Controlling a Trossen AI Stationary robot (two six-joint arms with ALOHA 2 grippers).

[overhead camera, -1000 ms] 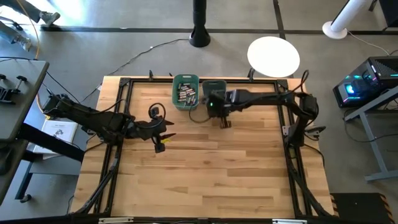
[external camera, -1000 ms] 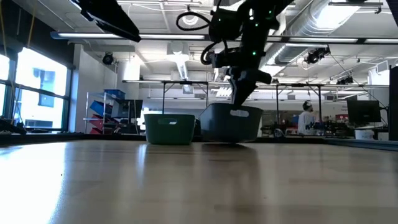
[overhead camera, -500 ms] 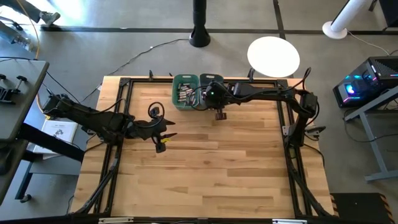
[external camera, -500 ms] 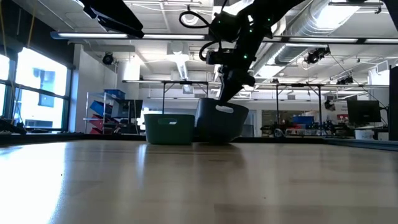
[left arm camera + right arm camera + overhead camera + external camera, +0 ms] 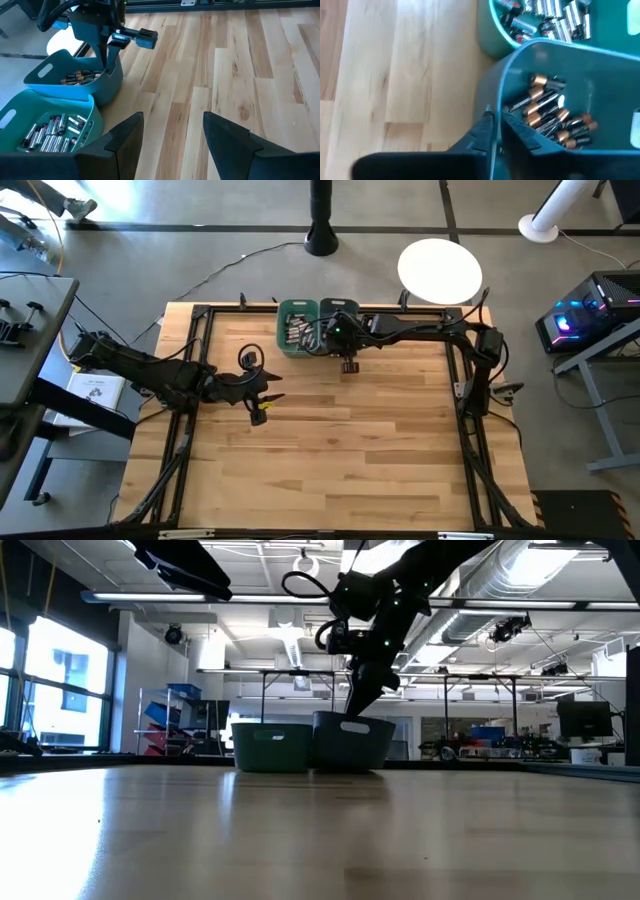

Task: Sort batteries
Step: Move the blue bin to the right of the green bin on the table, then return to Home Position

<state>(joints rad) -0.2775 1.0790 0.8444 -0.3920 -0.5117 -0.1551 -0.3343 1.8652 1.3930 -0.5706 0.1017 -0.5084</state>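
Gripping the near rim of a blue-grey plastic bin (image 5: 555, 75), the right gripper (image 5: 492, 122) has its two dark fingers (image 5: 520, 131) pinched on the thin wall, one inside and one outside. In the high view this gripper (image 5: 340, 343) sits at the far middle of the light wooden slatted table (image 5: 330, 460), with the right arm reaching in from the table's right side. Inside the held bin lies a heap of dark cylindrical batteries with copper-orange ends (image 5: 555, 117). Touching that bin, or at least pressed very close to it, stands a teal rectangular plastic bin (image 5: 297, 328); it holds a pile of silvery-grey cylindrical batteries (image 5: 52, 132), with a few dark, red-marked cells among them as far as the right wrist view lets one judge. From table height the two bins stand side by side at the far edge, the blue-grey one (image 5: 352, 743) slightly tilted under the gripper.

The left gripper (image 5: 262, 404) hangs over the left middle of the table, well apart from both bins, pointing toward the table's centre. Its fingers (image 5: 125, 140) stand wide apart with nothing between them, only bare planks showing in the gap.
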